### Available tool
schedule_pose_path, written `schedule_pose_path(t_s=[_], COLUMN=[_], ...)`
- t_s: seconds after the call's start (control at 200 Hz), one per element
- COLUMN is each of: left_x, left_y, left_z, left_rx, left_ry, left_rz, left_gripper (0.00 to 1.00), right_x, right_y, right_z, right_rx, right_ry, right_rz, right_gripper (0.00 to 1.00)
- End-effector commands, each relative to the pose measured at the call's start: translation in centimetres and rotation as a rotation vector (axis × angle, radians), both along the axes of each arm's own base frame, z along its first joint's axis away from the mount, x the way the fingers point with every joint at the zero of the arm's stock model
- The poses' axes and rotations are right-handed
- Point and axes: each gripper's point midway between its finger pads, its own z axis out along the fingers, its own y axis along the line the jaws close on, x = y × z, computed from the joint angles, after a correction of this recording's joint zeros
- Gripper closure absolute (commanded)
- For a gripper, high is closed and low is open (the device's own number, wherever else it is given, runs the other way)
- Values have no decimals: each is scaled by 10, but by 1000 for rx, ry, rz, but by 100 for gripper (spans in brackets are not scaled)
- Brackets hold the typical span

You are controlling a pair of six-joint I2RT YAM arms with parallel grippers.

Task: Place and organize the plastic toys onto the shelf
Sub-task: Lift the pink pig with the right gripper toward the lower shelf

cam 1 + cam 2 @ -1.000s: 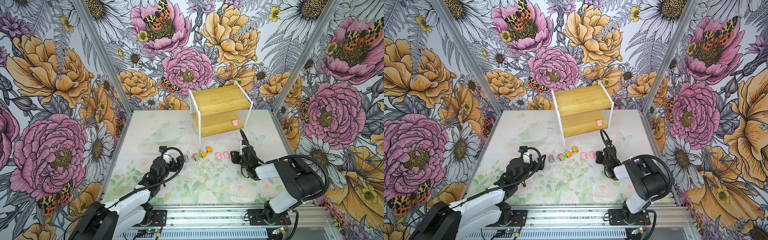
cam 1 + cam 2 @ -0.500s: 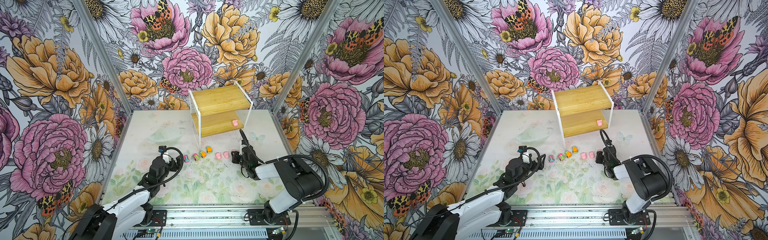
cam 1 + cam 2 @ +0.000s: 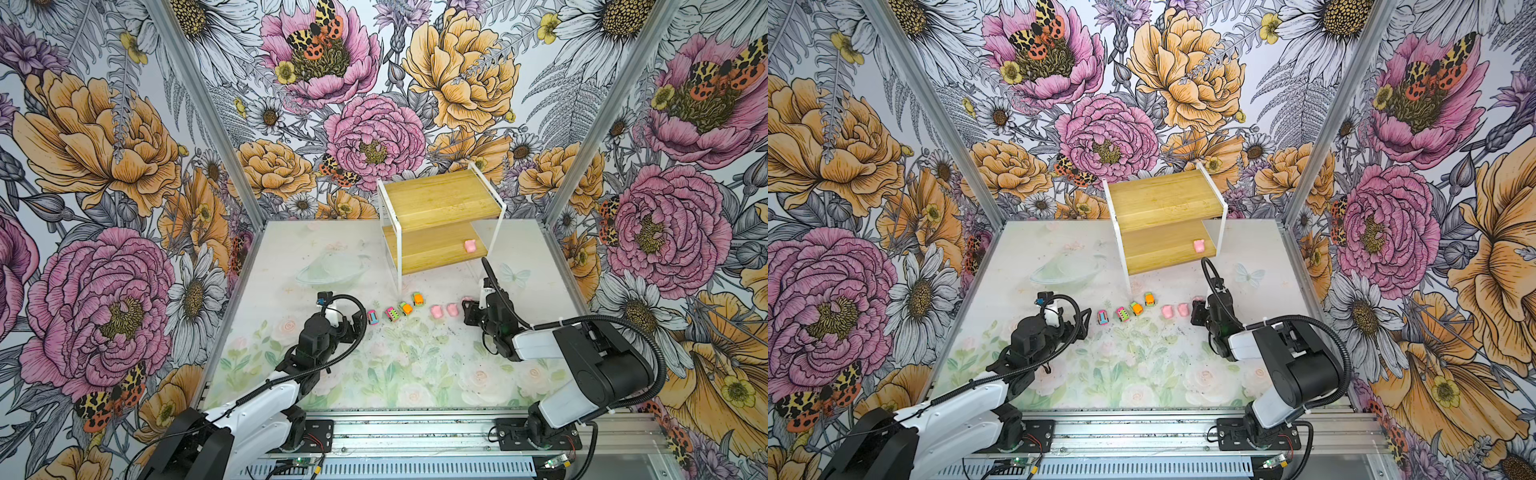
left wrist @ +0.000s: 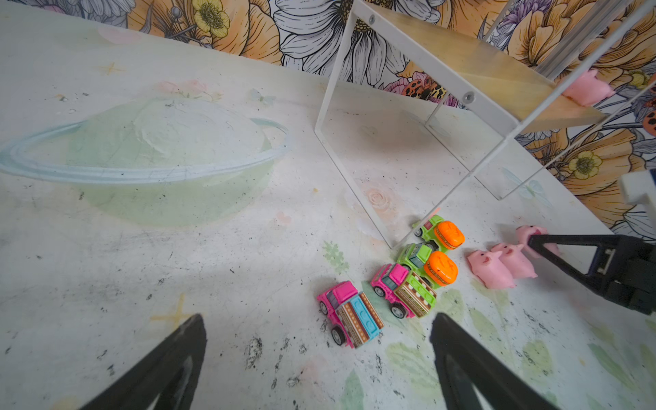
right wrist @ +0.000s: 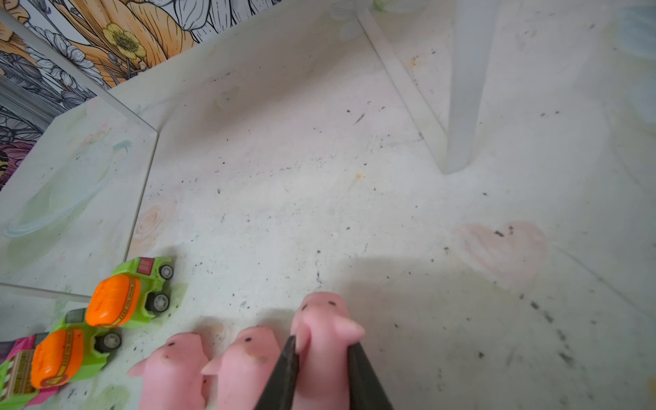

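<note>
The shelf (image 3: 440,195) (image 3: 1163,199) stands at the back of the table, with one pink pig (image 3: 470,246) (image 3: 1199,246) on its lower board. In front of it lies a row of plastic toys: a pink-and-blue car (image 3: 372,317) (image 4: 351,316), a pink-and-green car (image 3: 391,314), two orange-and-green cars (image 3: 406,308) (image 3: 418,299) and two pink pigs (image 3: 436,311) (image 3: 451,309). My right gripper (image 5: 323,349) (image 3: 468,305) is shut on a third pig (image 5: 321,316) (image 4: 529,232) at the row's right end, low at the table. My left gripper (image 4: 318,316) (image 3: 356,325) is open and empty, just short of the pink-and-blue car.
The shelf's white frame leg (image 4: 355,177) stands close behind the orange-and-green cars. A second thin white leg (image 5: 461,106) rises beyond the held pig. The metal-framed floral walls (image 3: 208,124) enclose the table on three sides.
My right gripper's fingers have closed onto the pig at the right end of the row. The left arm has stayed where it was.
</note>
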Motion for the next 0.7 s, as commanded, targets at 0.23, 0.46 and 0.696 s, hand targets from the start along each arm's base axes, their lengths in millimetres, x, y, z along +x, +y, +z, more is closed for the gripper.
schedule_pose_path(t_s=[0.23, 0.46, 0.696], left_x=[4, 4, 5], left_y=[-4, -4, -5], left_z=[7, 6, 5], left_rx=[-10, -9, -8], left_ry=[-12, -7, -2], left_rz=[-15, -19, -19], left_gripper=[1, 1, 1], right_x=[1, 17, 40], right_y=[11, 25, 37], right_z=[63, 119, 161], right_rx=[25, 33, 45], right_ry=[-149, -252, -329], right_rz=[69, 132, 163], right_gripper=[77, 78, 78])
